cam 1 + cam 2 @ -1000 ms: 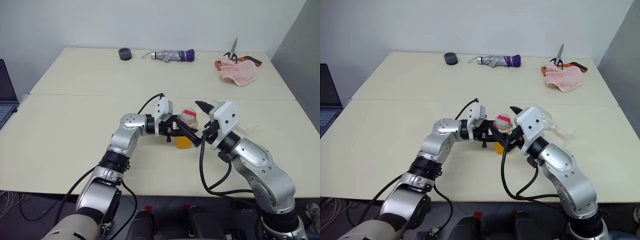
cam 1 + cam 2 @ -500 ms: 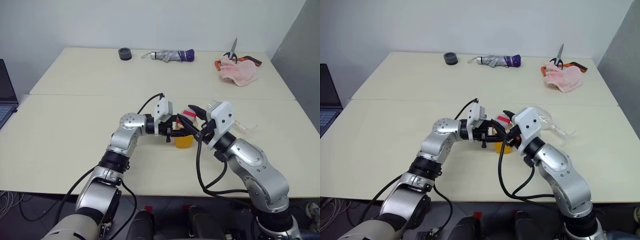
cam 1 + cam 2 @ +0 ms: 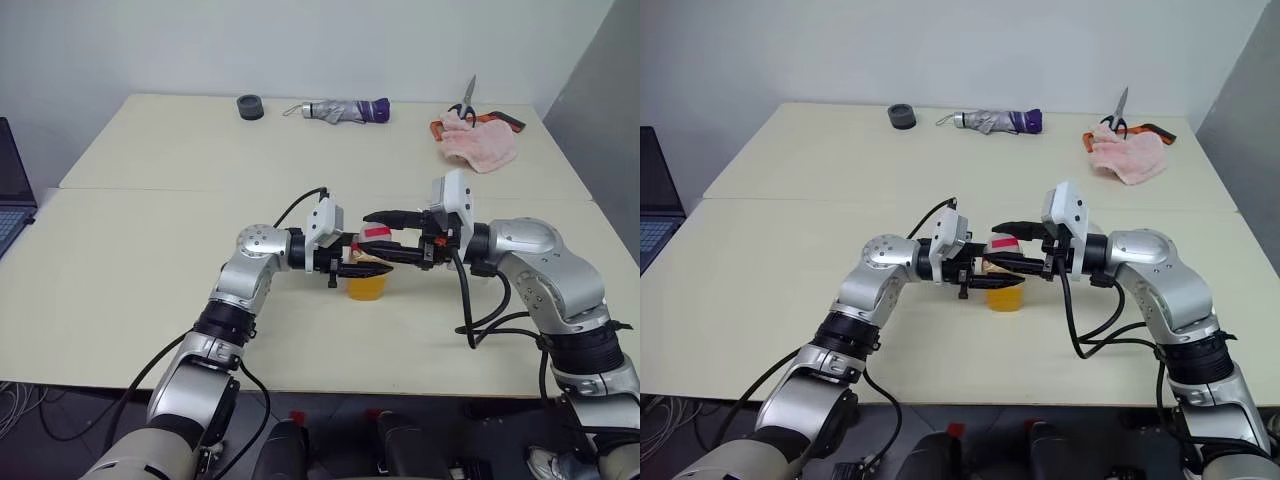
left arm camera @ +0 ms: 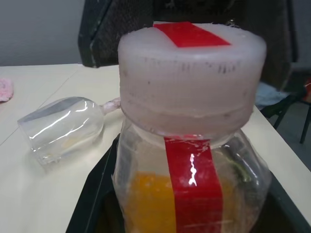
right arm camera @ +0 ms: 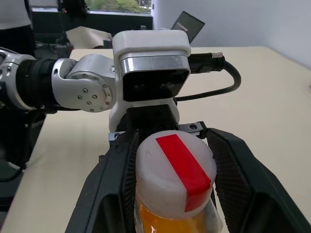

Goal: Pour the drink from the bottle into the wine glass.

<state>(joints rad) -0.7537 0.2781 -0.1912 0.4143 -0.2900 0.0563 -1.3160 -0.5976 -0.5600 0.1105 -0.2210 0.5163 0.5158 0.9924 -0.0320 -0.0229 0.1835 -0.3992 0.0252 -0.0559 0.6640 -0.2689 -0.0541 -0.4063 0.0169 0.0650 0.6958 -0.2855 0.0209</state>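
Observation:
The bottle (image 3: 368, 262) stands upright near the table's front middle, with orange drink (image 3: 367, 287) in its lower part. From the left, my left gripper (image 3: 375, 266) is shut on its body, black fingers (image 4: 92, 199) along both sides. My right gripper (image 3: 366, 233) comes in level from the right, its fingers (image 5: 121, 174) pressed on either side of the pale cap (image 5: 174, 167) with the red strip. The wine glass (image 4: 63, 126) lies on its side on the table behind the bottle, empty.
Along the far edge of the table (image 3: 150, 250) lie a black round object (image 3: 250, 107), a folded umbrella (image 3: 345, 110), and a pink cloth (image 3: 478, 145) with scissors (image 3: 463, 103). A laptop (image 3: 10, 195) sits past the left edge.
My right arm swung out to the right and its gripper turned level, pointing left. Its fingers closed from wide open around the cap. The left gripper and the bottle stayed put.

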